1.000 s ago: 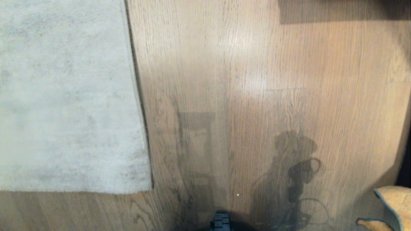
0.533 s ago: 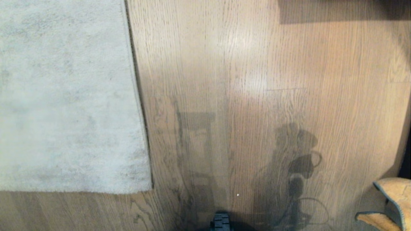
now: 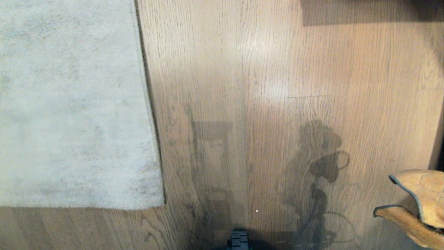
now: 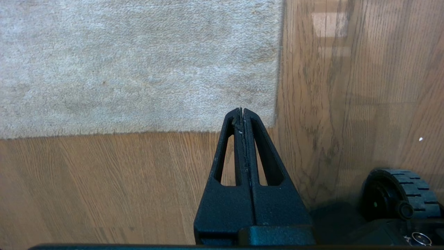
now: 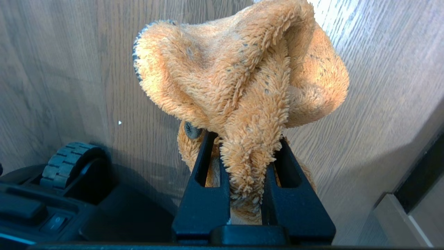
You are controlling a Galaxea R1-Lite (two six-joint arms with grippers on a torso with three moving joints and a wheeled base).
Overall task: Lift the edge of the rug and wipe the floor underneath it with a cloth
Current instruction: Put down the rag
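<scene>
The right gripper point(image 5: 247, 146) is clamped on a bunched fold of the orange-yellow cloth point(image 5: 242, 73), which balloons out past the fingertips and hangs clear above the wood floor point(image 3: 277, 69). In the head view the cloth shows only at the lower right, well apart from the grey rug point(image 3: 69, 104) on the left. The left gripper point(image 4: 242, 111) has its fingers pressed together on nothing, hovering above the rug's near corner, close to where the rug edge point(image 3: 150, 104) runs straight along the planks. The rug lies flat; no part of it is lifted yet, so the floor beneath is still to be wiped.

Several things could go wrong from here. The left fingers must part before they can pinch the border, and the short pile lying flush on the planks offers little to catch, so they may slide over it or scrape the floor. The cloth is held by a narrow fold only, so dragging it under the rug could pull it free. If the rug sags while the cloth arm reaches under, it may snag the cloth.
</scene>
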